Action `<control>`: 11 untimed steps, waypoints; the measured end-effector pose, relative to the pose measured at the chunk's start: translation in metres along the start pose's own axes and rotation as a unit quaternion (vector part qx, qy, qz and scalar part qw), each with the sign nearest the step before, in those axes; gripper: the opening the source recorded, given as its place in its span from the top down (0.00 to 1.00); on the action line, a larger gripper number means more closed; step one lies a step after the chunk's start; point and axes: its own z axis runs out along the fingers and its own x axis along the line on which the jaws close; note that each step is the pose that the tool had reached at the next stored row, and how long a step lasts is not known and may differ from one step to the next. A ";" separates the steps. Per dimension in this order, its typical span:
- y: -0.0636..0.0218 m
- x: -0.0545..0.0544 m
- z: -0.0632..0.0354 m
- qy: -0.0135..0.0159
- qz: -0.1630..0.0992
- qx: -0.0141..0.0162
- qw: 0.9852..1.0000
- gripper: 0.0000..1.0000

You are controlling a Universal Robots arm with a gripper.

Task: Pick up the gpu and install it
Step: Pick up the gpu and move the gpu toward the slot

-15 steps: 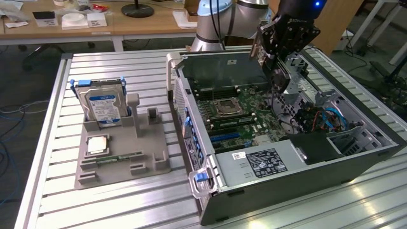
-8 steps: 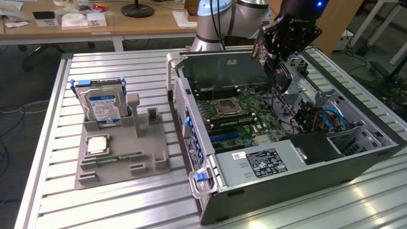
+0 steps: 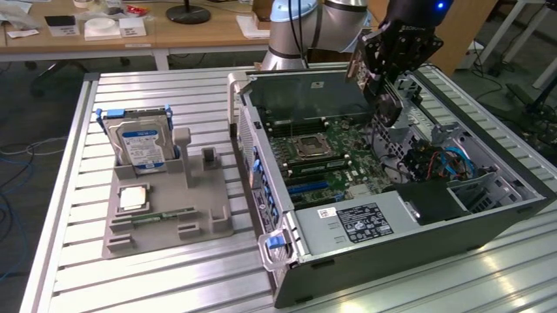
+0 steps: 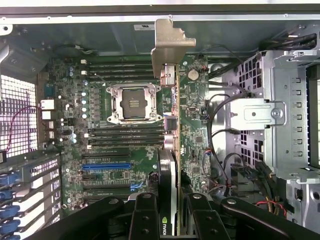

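The gpu (image 3: 385, 104) – a thin flat black rectangular card with a silver metal end bracket – is hanging on edge from the black end effector (image 3: 384, 77), which is pinching narrowly on the card's upper edge. The card is hovering over the open grey metal computer case (image 3: 418, 241), above the green motherboard (image 4: 125, 160) and beside the silver-framed processor socket (image 4: 134, 102) – the case is lying on the slatted aluminium counter (image 3: 156, 274).

Claw (image 4: 172, 212) grips gpu (image 4: 171, 60) edge-on over motherboard (image 4: 125, 155).
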 end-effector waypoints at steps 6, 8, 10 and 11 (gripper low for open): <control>0.0000 0.000 0.0000 0.000 0.000 0.000 1.000 0.73; 0.0000 0.000 0.0000 0.000 0.000 0.000 1.000 0.73; 0.0000 0.000 0.0000 0.000 0.000 0.000 1.000 0.73; 0.0000 0.000 0.0000 0.000 0.000 0.000 1.000 0.73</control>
